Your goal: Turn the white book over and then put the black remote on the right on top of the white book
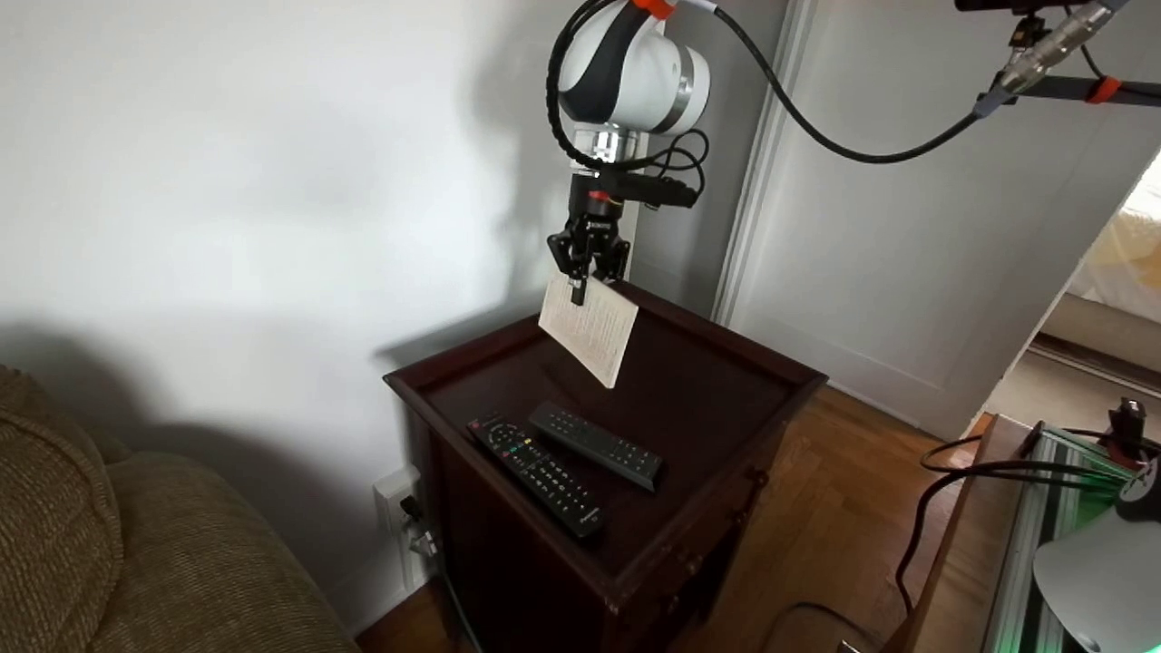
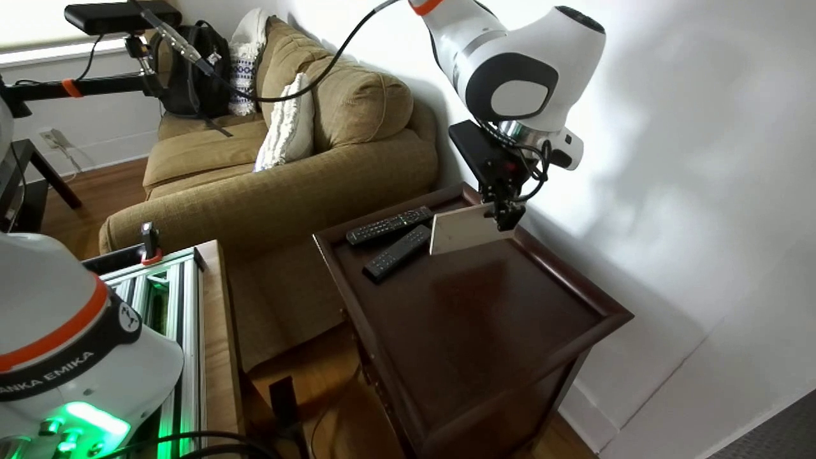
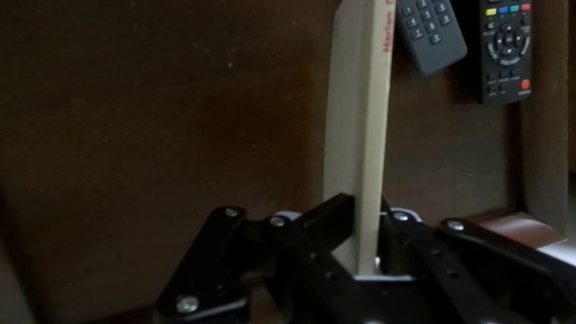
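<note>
White book (image 1: 591, 331) is gripped on edge over the nightstand (image 2: 503, 312): the gripper (image 3: 365, 225) has its jaws narrowed to the book's thickness, one finger on each face near one end. Its spine is uppermost, and the long axis runs straight out from the jaws, the far end appearing near the black remote (image 2: 396, 254). The lower edge is clear of the nightstand. Both that remote and the longer Panasonic remote (image 1: 537, 473) lie on the same side of the book, the right in the wrist view; in my judgement the turn stands about midway, and laying the book toward the opposite side would keep it off them. The book is thin and flat, one face plain cream, the other printed with lines of text too fine to read, red lettering along the spine; it looks stiff enough to keep its shape from one end. The black remote is a slim matte bar with dark number keys; the Panasonic remote carries coloured buttons. The nightstand is dark reddish-brown wood, glossy on top, with a raised bevelled rim.
</note>
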